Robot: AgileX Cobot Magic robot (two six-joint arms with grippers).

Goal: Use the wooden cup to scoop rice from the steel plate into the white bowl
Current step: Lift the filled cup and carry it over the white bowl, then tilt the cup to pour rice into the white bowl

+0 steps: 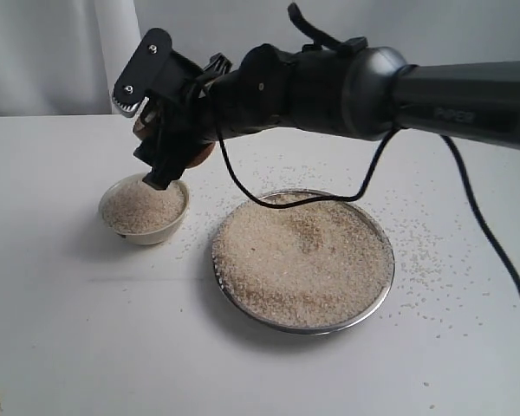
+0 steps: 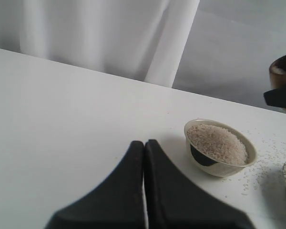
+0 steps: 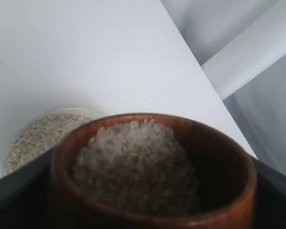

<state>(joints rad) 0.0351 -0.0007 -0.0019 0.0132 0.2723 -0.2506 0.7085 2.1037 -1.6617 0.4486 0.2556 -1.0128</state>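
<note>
My right end effector (image 1: 169,152) is clamped on the wooden cup (image 1: 199,154) in the upper left of the exterior view. In the right wrist view its dark fingers press the cup's sides. The cup is heaped with rice (image 3: 138,167) and sits just above the white bowl (image 1: 143,232), which stands at centre left on the desk (image 1: 87,347) and is full to its rim. One black finger tip reaches down to the bowl's far edge; I cannot tell whether it touches. The steel plate (image 1: 305,330) lies to the right of the bowl, near it but apart, covered with a broad layer of grains. Loose grains are scattered around both dishes. My left end effector (image 2: 144,145) is closed and empty, low in its own view, with the bowl to its right.
</note>
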